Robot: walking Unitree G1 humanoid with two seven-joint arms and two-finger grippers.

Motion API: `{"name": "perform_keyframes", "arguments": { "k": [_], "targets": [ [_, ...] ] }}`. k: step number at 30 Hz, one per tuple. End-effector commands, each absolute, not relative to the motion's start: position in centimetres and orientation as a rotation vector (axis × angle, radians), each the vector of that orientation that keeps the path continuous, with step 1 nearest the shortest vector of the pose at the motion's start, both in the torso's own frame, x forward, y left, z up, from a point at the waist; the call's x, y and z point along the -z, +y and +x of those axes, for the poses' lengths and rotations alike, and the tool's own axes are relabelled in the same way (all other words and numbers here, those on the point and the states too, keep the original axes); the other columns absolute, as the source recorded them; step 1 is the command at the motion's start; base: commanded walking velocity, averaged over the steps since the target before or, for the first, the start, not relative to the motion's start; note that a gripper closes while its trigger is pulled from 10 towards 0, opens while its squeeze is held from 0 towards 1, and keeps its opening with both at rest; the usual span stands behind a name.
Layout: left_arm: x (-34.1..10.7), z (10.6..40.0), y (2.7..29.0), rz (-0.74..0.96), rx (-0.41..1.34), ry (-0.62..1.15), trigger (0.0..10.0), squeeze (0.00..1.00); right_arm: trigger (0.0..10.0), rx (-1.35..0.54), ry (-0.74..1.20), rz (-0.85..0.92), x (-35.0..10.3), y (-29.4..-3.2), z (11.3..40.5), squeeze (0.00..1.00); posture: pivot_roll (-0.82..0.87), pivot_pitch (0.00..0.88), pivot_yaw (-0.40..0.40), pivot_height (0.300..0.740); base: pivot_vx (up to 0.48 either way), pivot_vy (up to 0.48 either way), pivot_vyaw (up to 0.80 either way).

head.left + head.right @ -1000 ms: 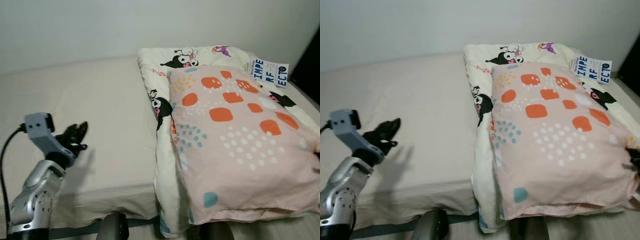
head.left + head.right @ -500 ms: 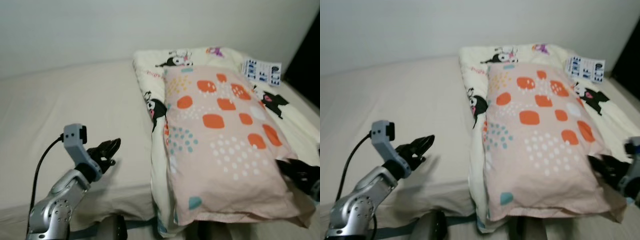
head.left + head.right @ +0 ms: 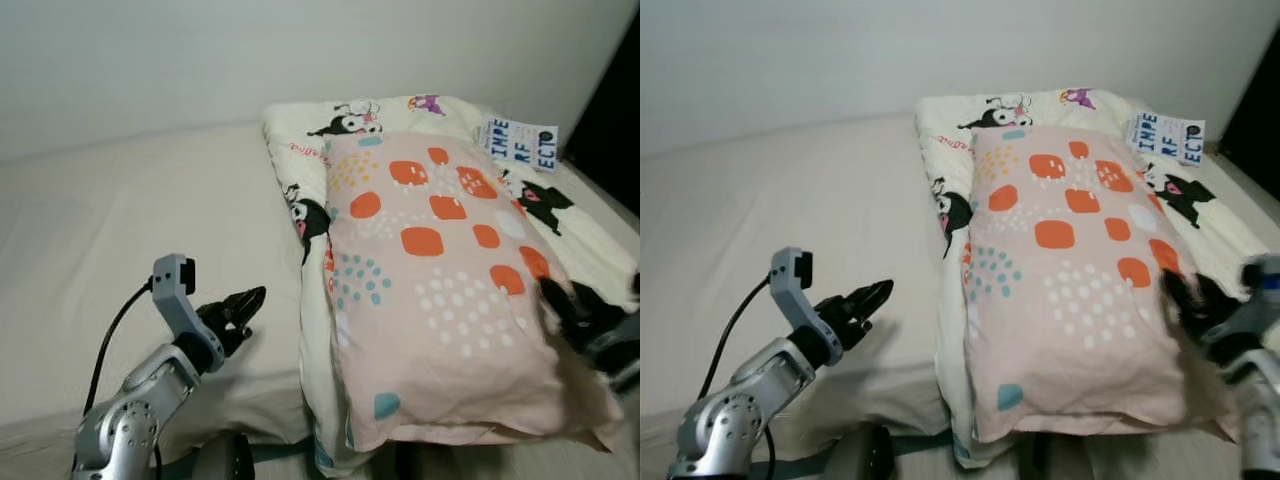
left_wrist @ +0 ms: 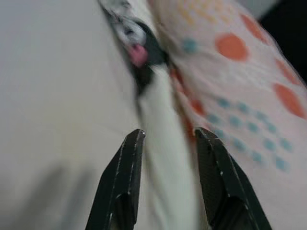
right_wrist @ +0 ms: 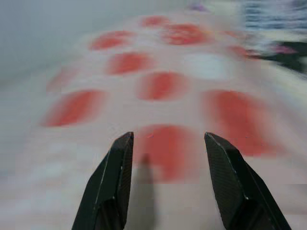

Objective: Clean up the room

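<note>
Both pincers flank the pillow for a two-sided lift.
Left pincer and right pincer gape empty; the right, blurred, seems just above it.

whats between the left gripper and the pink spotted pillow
The folded cartoon-print quilt, whose cream edge lies under the pillow, plus a short stretch of bare beige bed sheet. The left gripper, open, points at that edge in the left wrist view.
</note>
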State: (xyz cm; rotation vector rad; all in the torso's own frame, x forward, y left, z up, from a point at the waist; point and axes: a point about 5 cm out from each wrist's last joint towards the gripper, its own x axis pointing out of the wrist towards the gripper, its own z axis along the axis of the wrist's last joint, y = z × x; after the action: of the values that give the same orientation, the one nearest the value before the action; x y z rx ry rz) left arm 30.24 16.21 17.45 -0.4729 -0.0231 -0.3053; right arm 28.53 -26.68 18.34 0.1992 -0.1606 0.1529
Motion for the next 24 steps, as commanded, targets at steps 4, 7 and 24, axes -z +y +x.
{"name": "perform_keyframes", "arguments": {
  "k": [4,7,24],
  "targets": [
    [-17.2,30.3,17.3,-0.429,0.214,-0.039,10.0,0.0,10.0,-0.201,-0.189,0.142,-19.1,-23.8,28.6,0.0,-0.02,0.197,0.053,0.582,0.0,0.0,0.0],
    [-17.5,30.2,17.6,-0.403,0.203,-0.043,10.0,0.0,10.0,-0.239,-0.202,0.068,-19.2,-21.2,29.0,0.0,-0.02,0.192,0.045,0.582,0.0,0.0,0.0],
    [-17.0,29.4,18.2,-0.265,0.094,-0.108,10.0,0.0,10.0,-0.241,-0.187,0.053,-18.2,-18.1,29.2,0.0,-0.02,0.17,0.018,0.647,0.0,0.0,0.0]
  ]
}}
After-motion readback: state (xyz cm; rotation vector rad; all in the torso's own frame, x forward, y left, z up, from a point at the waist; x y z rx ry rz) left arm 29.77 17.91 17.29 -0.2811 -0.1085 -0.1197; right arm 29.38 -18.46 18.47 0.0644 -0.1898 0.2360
